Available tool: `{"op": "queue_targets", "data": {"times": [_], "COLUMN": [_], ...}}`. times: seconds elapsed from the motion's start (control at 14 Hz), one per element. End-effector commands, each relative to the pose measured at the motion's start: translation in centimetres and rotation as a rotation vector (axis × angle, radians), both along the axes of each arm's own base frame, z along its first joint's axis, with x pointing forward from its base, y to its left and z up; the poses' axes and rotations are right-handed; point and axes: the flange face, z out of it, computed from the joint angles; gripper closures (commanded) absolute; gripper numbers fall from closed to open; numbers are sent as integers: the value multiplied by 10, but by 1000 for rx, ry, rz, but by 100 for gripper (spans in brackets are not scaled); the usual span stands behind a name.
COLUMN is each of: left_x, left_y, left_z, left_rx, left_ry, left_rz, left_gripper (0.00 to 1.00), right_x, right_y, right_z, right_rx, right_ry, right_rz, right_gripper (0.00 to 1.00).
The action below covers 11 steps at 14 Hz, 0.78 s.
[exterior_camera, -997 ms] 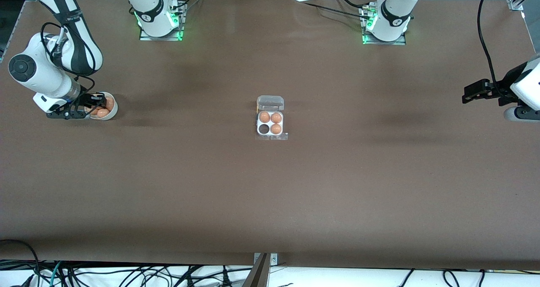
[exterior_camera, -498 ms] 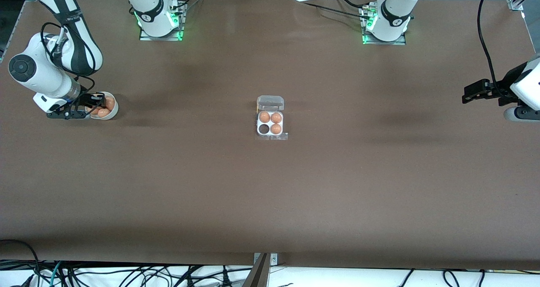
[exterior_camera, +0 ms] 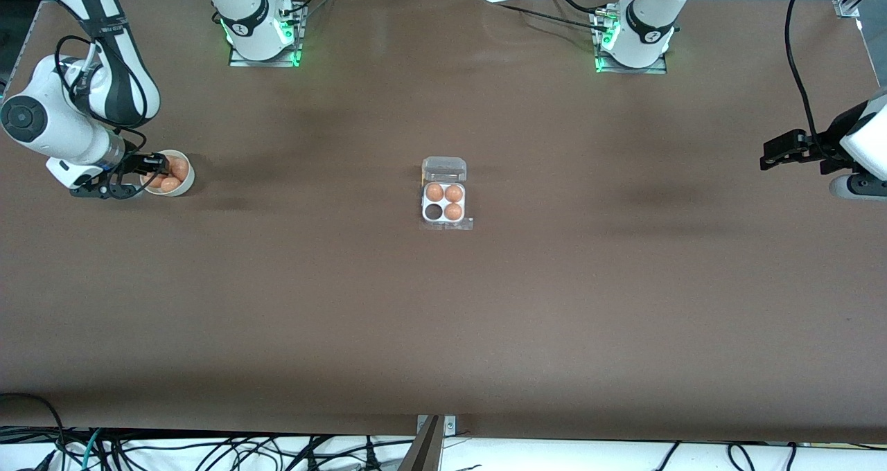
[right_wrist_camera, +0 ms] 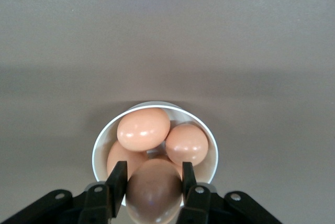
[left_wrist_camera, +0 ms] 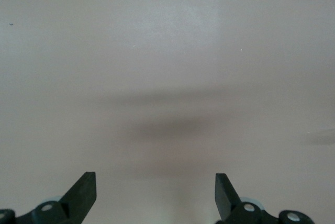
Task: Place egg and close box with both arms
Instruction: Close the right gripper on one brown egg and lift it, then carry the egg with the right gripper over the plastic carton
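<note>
The box (exterior_camera: 444,201) sits at the middle of the tabletop (exterior_camera: 443,305), lid open on the edge farther from the front camera. Three of its four cells hold eggs; the cell nearer the front camera toward the right arm's end has none. The bowl (exterior_camera: 181,183) stands at the right arm's end and contains several eggs. The right gripper (exterior_camera: 154,168) is over the bowl, with the egg (right_wrist_camera: 154,189) between its fingers. The left gripper (exterior_camera: 773,154) waits over the left arm's end, well apart from the box.
</note>
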Motion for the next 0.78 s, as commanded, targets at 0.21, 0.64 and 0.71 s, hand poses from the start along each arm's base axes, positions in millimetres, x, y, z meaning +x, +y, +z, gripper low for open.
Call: {"op": "queue_targets", "data": {"times": [0.21,0.64,0.71], "left_x": [1,1,1], "left_y": [3,4,4], "left_z": [5,6,6], "left_rx": [10,10,10], "left_ry": [-4,-5,-5], "left_rz": [-17,-16,-16], "left_gripper": [0,0,0], "right_x": [45,96,102], "right_y": [36,138,164], "right_z": [60,88,89], "right_rx": [7,34,37], "right_ry": [54,93,89], "right_rz": [35,-7,-24], "right_gripper": [57,57,57]}}
